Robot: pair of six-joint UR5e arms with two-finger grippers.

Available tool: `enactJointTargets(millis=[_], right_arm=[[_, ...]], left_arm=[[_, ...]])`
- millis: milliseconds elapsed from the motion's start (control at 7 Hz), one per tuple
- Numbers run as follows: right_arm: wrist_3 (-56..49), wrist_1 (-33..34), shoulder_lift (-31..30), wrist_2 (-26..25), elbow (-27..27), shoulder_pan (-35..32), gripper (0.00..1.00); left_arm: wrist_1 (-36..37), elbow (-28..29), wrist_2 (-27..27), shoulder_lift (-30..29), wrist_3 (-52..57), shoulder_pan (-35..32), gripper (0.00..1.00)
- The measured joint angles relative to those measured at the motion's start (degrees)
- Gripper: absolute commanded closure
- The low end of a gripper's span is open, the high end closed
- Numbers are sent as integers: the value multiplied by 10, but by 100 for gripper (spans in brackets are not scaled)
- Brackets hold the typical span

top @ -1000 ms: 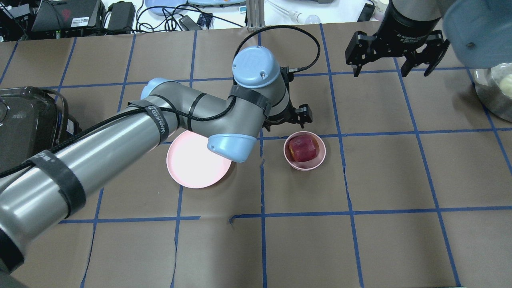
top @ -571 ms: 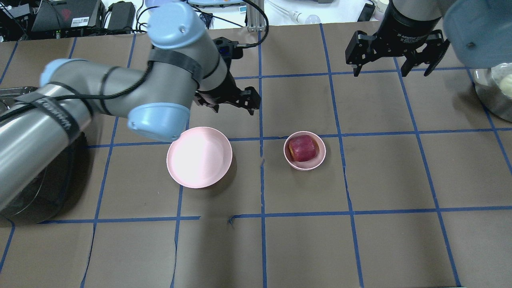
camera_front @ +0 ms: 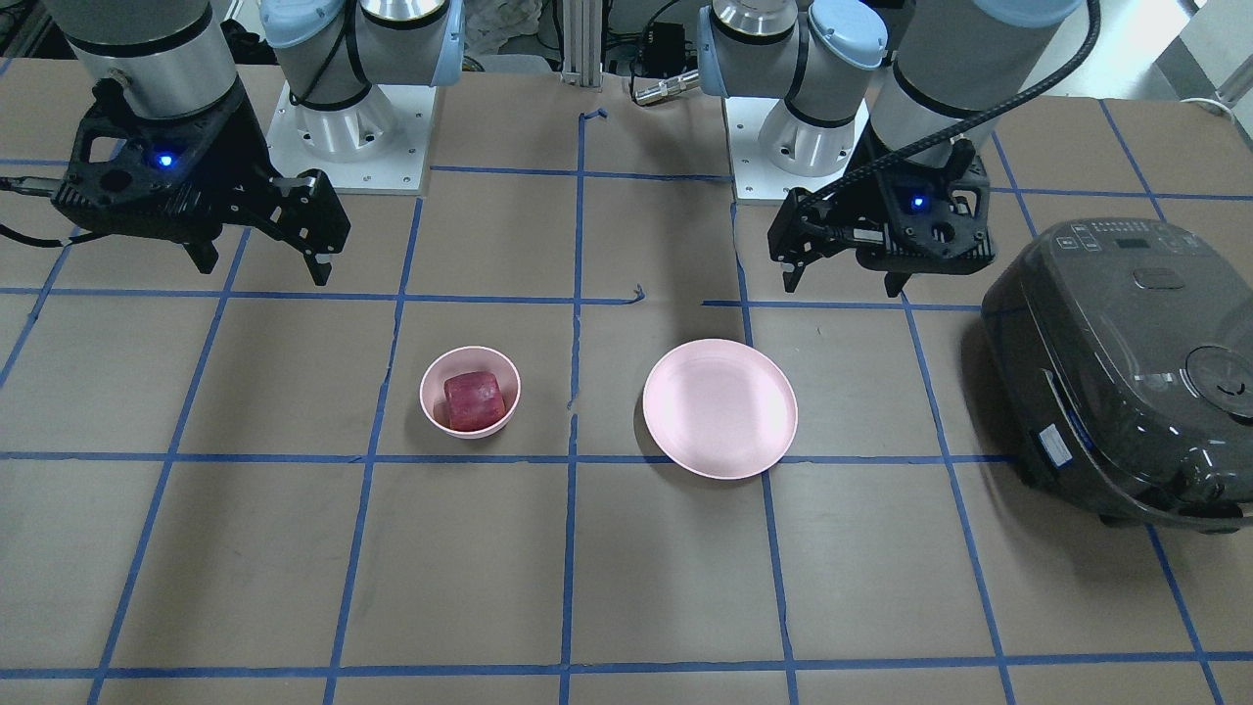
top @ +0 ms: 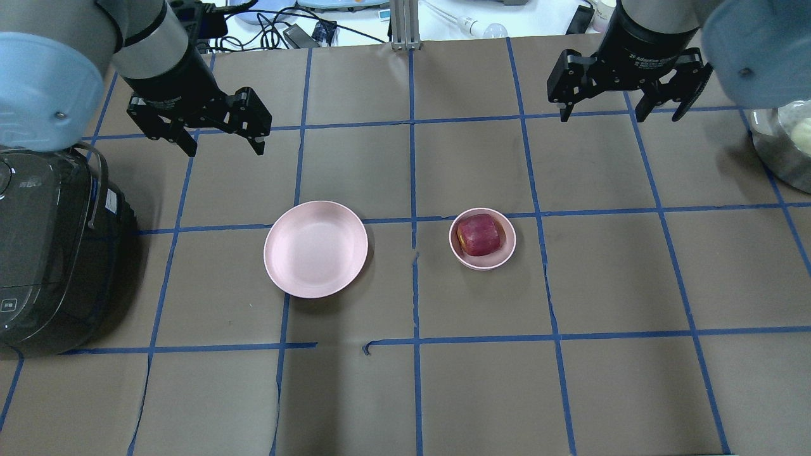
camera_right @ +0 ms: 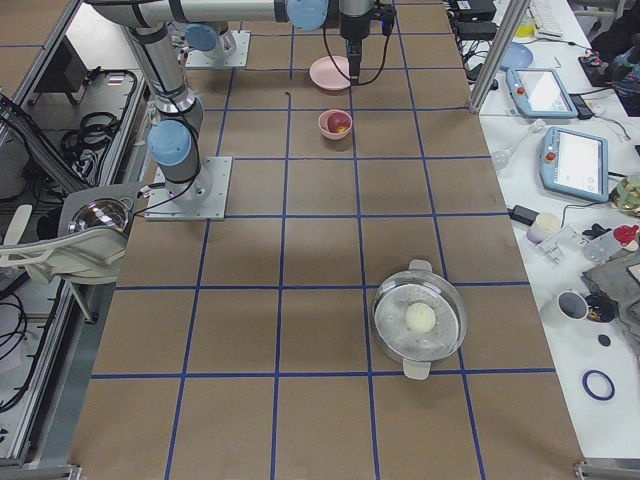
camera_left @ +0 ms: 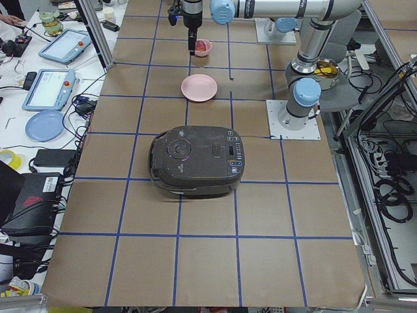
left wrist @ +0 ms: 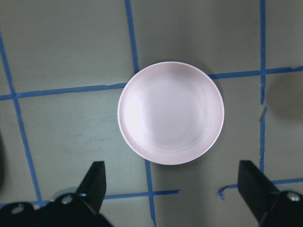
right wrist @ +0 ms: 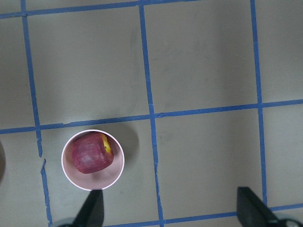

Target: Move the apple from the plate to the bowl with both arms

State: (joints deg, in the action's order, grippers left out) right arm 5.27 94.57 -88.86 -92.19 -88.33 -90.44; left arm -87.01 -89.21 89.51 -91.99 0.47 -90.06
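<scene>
The dark red apple point(top: 480, 234) with a yellow patch lies inside the small pink bowl point(top: 507, 250) near the table's middle; both also show in the front view as apple point(camera_front: 475, 399) in bowl point(camera_front: 433, 377). The wide pink plate point(top: 315, 248) sits bare to the bowl's left. My left gripper point(top: 223, 142) hangs open and empty above the table, behind and left of the plate. My right gripper point(top: 624, 107) hangs open and empty, high at the back right, away from the bowl. The left wrist view looks down on the plate point(left wrist: 170, 112); the right wrist view shows the apple point(right wrist: 91, 152).
A dark rice cooker point(top: 44, 253) stands on the left part of the table, close to my left arm. A steel pot with a glass lid point(top: 782, 142) stands on the right part. Cables and devices lie beyond the table's back edge.
My left arm has swung back and to the left, from beside the bowl and over the plate to the table's back left. The right arm, bowl, apple and plate have not moved.
</scene>
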Motion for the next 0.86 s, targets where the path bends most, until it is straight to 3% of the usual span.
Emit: enactJointTargets(millis=[857], right_arm=[[-1, 0, -1, 0, 0, 0, 0]], left_arm=[[-27, 17, 3, 3, -6, 10, 0]])
